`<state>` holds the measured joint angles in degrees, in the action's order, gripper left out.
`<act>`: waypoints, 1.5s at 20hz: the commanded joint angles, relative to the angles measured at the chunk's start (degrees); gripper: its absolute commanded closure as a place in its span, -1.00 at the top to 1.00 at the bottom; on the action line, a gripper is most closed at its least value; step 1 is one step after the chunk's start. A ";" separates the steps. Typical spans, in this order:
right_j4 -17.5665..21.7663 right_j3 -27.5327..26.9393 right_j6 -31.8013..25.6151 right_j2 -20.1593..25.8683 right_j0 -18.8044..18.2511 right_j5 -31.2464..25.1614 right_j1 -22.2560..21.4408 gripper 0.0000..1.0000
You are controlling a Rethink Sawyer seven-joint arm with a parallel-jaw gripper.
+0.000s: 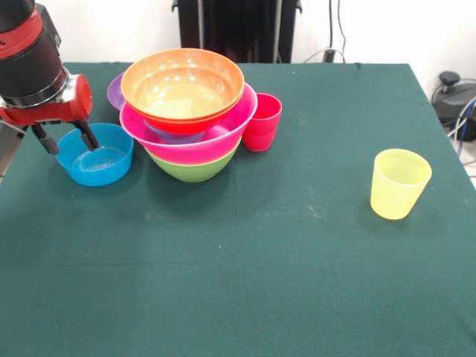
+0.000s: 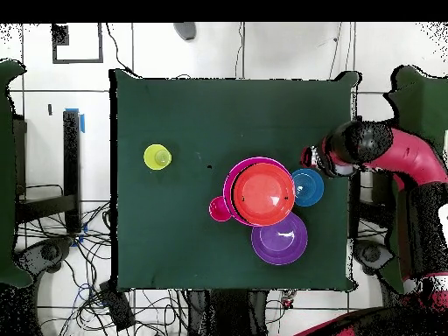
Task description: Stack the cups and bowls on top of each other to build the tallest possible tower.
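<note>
Tower upper centre of frame on worktop: green bowl at bottom, pink above, orange bowl on top. Red cup touching right side; purple bowl behind; yellow cup well apart, right. Hand at left, fingers spread above and just in front of blue bowl. Step, judged: grasping blue bowl. Next: pinch rim, lift, set into orange bowl.

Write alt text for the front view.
A red and black robot arm holds its open claw over a blue bowl, beside the tower of nested bowls topped in orange. A red cup touches the tower; a yellow cup stands apart.
</note>
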<state>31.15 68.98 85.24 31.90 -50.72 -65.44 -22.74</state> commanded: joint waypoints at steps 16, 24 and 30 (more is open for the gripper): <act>5.73 3.98 -15.35 0.15 -1.14 0.62 1.93 1.00; 4.08 4.85 -4.37 -0.82 -1.55 8.68 1.81 1.00; 3.88 3.32 -2.91 -1.94 -0.75 9.16 2.17 1.00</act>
<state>32.46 70.59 85.24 31.83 -53.07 -59.95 -22.89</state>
